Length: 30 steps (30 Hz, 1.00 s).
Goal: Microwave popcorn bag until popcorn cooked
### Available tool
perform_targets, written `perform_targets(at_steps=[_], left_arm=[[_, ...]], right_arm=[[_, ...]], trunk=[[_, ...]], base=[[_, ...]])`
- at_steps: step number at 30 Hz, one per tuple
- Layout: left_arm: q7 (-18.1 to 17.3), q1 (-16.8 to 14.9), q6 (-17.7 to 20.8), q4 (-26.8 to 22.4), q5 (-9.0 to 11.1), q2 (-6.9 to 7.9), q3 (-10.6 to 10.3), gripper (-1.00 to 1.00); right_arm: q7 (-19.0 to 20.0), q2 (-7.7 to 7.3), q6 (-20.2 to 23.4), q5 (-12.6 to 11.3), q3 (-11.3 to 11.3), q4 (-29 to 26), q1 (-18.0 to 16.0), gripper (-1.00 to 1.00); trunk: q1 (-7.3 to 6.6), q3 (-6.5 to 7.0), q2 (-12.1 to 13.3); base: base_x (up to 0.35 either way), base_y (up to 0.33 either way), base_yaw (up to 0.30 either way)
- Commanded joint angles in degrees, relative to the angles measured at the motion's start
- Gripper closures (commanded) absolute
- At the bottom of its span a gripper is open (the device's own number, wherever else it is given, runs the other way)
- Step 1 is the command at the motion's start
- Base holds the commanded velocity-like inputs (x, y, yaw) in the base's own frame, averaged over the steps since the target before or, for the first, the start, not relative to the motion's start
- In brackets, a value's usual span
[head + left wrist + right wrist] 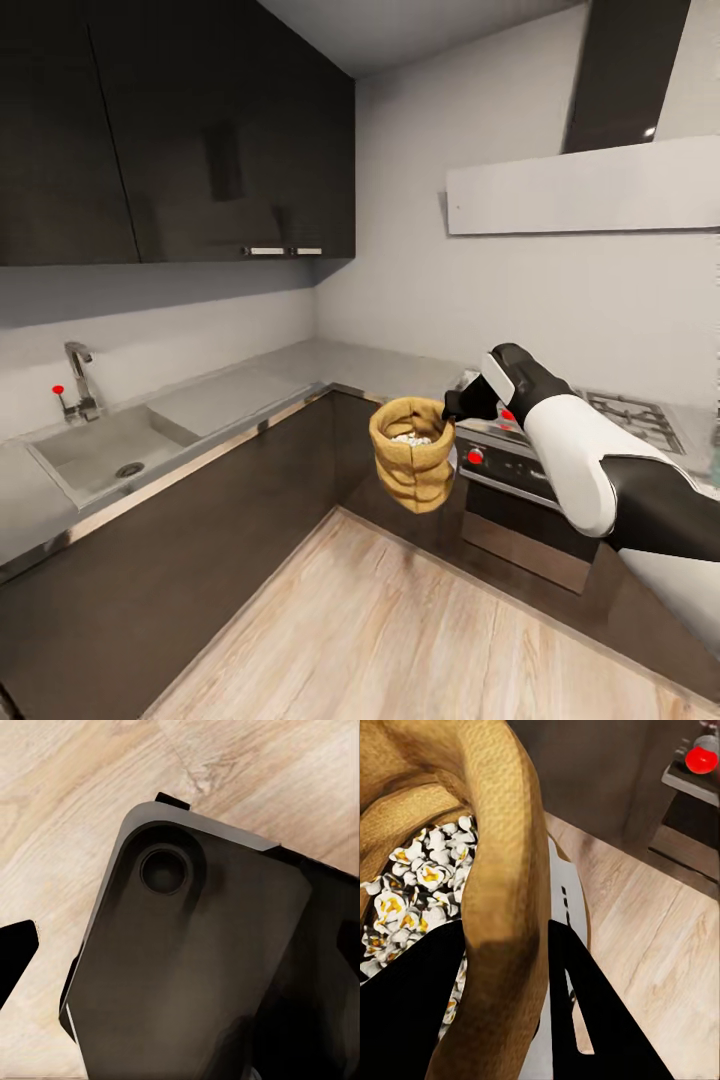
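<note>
Head view shows your right gripper (458, 403) holding the popcorn bag (412, 455) in mid-air above the wood floor (400, 630), fingers (585, 997) pinched on its rolled rim. White popped popcorn (412, 896) fills it, but heating is still to come. Left fingers: I cannot tell.

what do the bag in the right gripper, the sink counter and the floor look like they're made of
Popcorn bag: looks like matte orange-brown paper or coarse cloth, judging by its grainy weave and soft creases. Countertop: smooth light-grey slab, perhaps stone or composite, with a faint sheen. Floor: pale wood planks, by the grain lines.
</note>
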Motion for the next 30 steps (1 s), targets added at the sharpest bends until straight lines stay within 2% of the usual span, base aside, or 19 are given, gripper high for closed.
perform_targets(at_steps=[1, 19, 23, 27, 30], left_arm=[[0.0, 0.0, -0.2, 0.0, 0.3, -0.01, -0.1, -1.0], [0.0, 0.0, -0.2, 0.0, 0.2, -0.01, -0.1, -1.0], [0.0, 0.0, -0.2, 0.0, 0.3, -0.01, -0.1, -1.0], [0.0, 0.0, -0.2, 0.0, 0.3, -0.01, -0.1, -1.0], [0.0, 0.0, -0.2, 0.0, 0.2, -0.01, -0.1, -1.0]], right_arm=[[0.0, 0.0, 0.2, 0.1, -0.3, -0.1, 0.3, 1.0], [0.0, -0.06, 0.2, 0.1, -0.3, -0.1, 1.3, 1.0], [0.0, -0.49, 0.2, 0.1, -0.3, -0.1, 4.0, 1.0], [0.1, -0.92, 0.2, 0.1, -0.4, -0.1, 4.6, 1.0], [3.0, -1.77, 0.2, 0.1, -0.3, -0.1, 6.6, 1.0]], trunk=[[-0.03, -0.08, -0.1], [-0.03, -0.08, -0.1], [-0.03, -0.08, -0.1], [-0.03, -0.08, -0.1], [-0.03, -0.08, -0.1]], base=[[-0.347, 0.0, 0.0], [-0.347, 0.0, 0.0], [-0.347, 0.0, 0.0], [-0.347, 0.0, 0.0], [-0.347, 0.0, 0.0]])
